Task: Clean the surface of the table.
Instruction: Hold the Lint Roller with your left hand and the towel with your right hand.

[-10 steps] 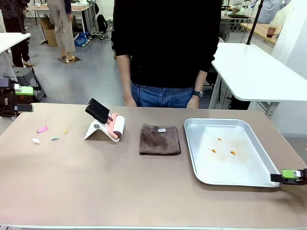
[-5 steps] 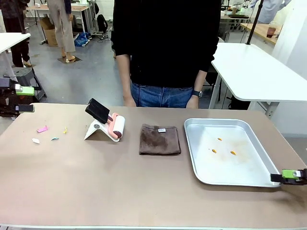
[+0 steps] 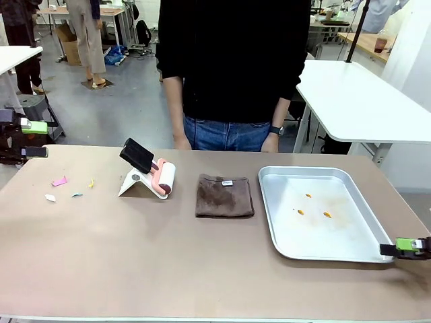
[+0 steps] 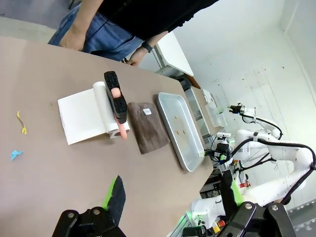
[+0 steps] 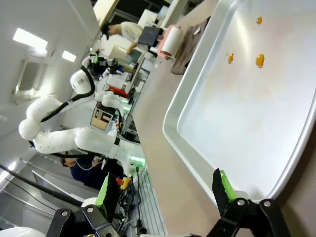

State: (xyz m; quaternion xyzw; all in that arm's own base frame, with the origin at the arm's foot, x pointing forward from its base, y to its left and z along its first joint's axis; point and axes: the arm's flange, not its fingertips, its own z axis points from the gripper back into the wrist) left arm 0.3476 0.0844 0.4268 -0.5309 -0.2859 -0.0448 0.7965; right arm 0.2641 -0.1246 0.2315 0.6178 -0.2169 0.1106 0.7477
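The tan-brown table (image 3: pixel 168 249) carries small paper scraps (image 3: pixel 60 181) near its left end; in the left wrist view they show as a yellow scrap (image 4: pixel 20 123) and a blue one (image 4: pixel 16 154). My left gripper (image 3: pixel 35 139) hangs open just off the table's left edge, its jaws wide apart with nothing between them (image 4: pixel 173 195). My right gripper (image 3: pixel 407 247) stands open at the right edge, beside the near right corner of the silver tray (image 3: pixel 289 249). That corner lies beyond one of its fingers, not between them.
A lint roller (image 3: pixel 158 176) rests on a white stand left of centre. A folded brown cloth (image 3: pixel 224 196) lies in the middle. Orange drops (image 3: pixel 326 214) lie in the tray. A person stands at the far edge, hands (image 3: pixel 182 142) hanging down.
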